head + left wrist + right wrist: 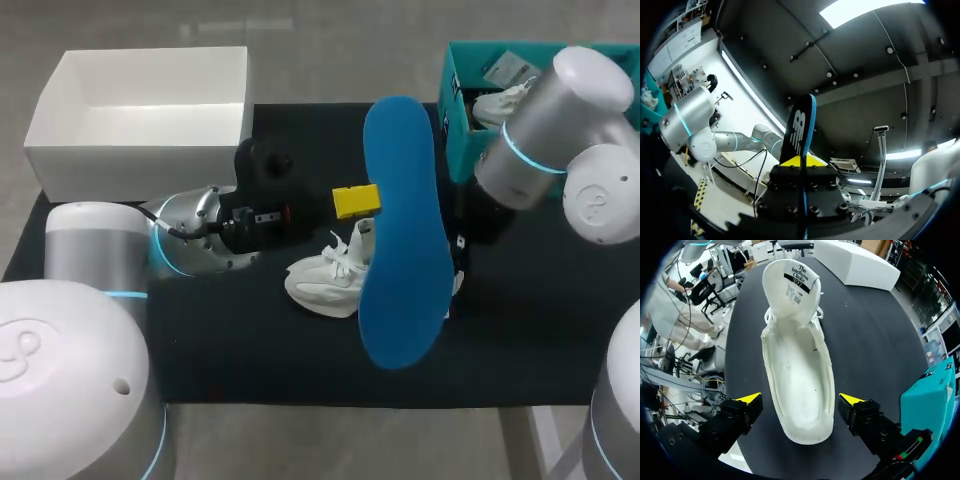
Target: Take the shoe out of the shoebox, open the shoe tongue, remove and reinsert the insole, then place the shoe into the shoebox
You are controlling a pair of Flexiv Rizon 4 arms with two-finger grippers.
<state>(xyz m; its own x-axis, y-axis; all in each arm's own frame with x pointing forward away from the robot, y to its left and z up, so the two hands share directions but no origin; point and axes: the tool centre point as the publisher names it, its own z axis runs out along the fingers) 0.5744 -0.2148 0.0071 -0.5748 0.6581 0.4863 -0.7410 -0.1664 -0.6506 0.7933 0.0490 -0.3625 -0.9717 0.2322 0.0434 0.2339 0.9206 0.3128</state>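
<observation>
Gripping the blue insole at one long edge, the left tool holds it raised above the black tabletop. Its yellow tips are closed narrowly on the insole's two faces, of which the left wrist view shows the dark one.

The white shoe rests on its sole near the middle of the tabletop, outside both boxes. In the head view it is partly covered by the raised insole. Its tongue is pulled open toward the toe with the labelled underside showing, and the bare white footbed is exposed.

The right tool hangs over the shoe's heel end with its fingers spread wide. One yellow tip is at either side of the shoe, and neither is seen touching it. In the head view the insole hides part of this tool, and the right arm shows, coming in from the right.

The teal shoebox stands at the far right of the tabletop with a second white shoe inside. A white box, open on top, sits at the far left.
</observation>
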